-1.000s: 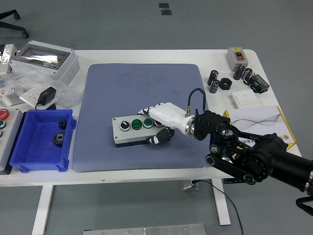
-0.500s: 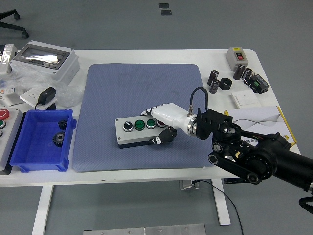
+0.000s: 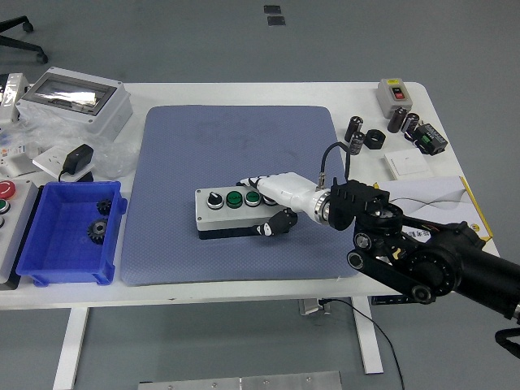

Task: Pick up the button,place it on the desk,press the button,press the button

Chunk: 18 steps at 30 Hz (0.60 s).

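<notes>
At the far left edge of the white bench (image 3: 244, 93), part of a panel carrying a red mushroom button (image 3: 6, 189); beside it, a blue bin (image 3: 71, 258) holding two dark gears (image 3: 101, 219); behind the bin, a black adapter (image 3: 78, 158) on a white plate, crinkled clear plastic, and a grey enclosure (image 3: 75, 99) with a clear lid. Centre: a blue-grey mat (image 3: 236, 142) covering the middle of the bench; on it, toward its near right part, the grey button box (image 3: 231, 210), long side roughly parallel to the near edge, its top bearing a black rotary knob at the left and two green buttons to the right of it; the box's right end is hidden. Right hand (image 3: 275, 203), white-shelled with black fingers, closed on the right end of the button box, fingers over the top and far side, thumb against the near face; its black arm (image 3: 422, 260) enters from the lower right corner. Far right: dark cylindrical capacitors (image 3: 357, 132), a grey switch box (image 3: 396, 93) with a red button, a white wall switch (image 3: 408, 165), and white paper over a yellow sheet (image 3: 426, 195).
</notes>
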Tool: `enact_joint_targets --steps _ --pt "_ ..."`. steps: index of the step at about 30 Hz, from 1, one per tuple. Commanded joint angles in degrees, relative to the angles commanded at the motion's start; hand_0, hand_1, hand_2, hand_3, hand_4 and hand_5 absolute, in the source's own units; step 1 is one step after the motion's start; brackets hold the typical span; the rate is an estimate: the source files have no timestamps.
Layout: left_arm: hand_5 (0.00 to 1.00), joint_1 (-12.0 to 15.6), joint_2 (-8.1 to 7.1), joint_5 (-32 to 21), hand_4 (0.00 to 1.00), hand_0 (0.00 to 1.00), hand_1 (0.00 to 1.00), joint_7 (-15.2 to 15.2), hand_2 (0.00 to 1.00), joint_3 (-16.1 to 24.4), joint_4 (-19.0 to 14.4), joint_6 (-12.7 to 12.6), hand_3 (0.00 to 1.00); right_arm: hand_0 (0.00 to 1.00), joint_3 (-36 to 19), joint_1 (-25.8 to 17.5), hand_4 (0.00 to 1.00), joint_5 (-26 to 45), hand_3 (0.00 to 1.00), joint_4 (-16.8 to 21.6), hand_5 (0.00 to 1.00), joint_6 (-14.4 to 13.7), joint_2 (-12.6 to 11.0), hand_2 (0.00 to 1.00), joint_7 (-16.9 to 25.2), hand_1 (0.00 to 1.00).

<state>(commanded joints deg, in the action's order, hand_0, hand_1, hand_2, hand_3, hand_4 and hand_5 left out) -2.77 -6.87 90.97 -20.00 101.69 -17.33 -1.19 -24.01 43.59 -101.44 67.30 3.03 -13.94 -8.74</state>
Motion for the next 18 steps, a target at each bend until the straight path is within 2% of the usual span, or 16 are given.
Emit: enact_joint_targets --steps 4,5,16,18 --pt "0.189 0.03 0.01 0.03 0.320 0.617 0.511 0.16 0.506 0.07 0.00 0.16 0.596 0.885 -0.41 -0.20 0.707 0.06 0.991 0.36 0.002 0.37 -0.31 0.966 -0.38 0.922" --pt "0.178 0.04 0.02 0.05 0.315 0.617 0.509 0.19 0.505 0.09 0.00 0.19 0.597 0.913 -0.59 -0.26 0.727 0.15 0.998 0.51 0.002 0.52 -0.43 0.998 -0.45 0.945" --pt "0.171 0.15 0.02 0.44 0.307 0.617 0.508 0.48 0.504 0.19 0.02 0.68 0.594 0.905 -2.82 -0.69 0.739 2.42 0.998 2.72 0.020 2.97 -1.94 0.998 -0.83 0.946" --pt "0.145 0.15 0.00 0.53 0.292 0.616 0.503 0.56 0.502 0.23 0.01 0.84 0.591 0.903 -3.04 -0.78 0.742 2.54 0.998 2.96 0.021 3.27 -2.03 0.998 -0.88 0.943"
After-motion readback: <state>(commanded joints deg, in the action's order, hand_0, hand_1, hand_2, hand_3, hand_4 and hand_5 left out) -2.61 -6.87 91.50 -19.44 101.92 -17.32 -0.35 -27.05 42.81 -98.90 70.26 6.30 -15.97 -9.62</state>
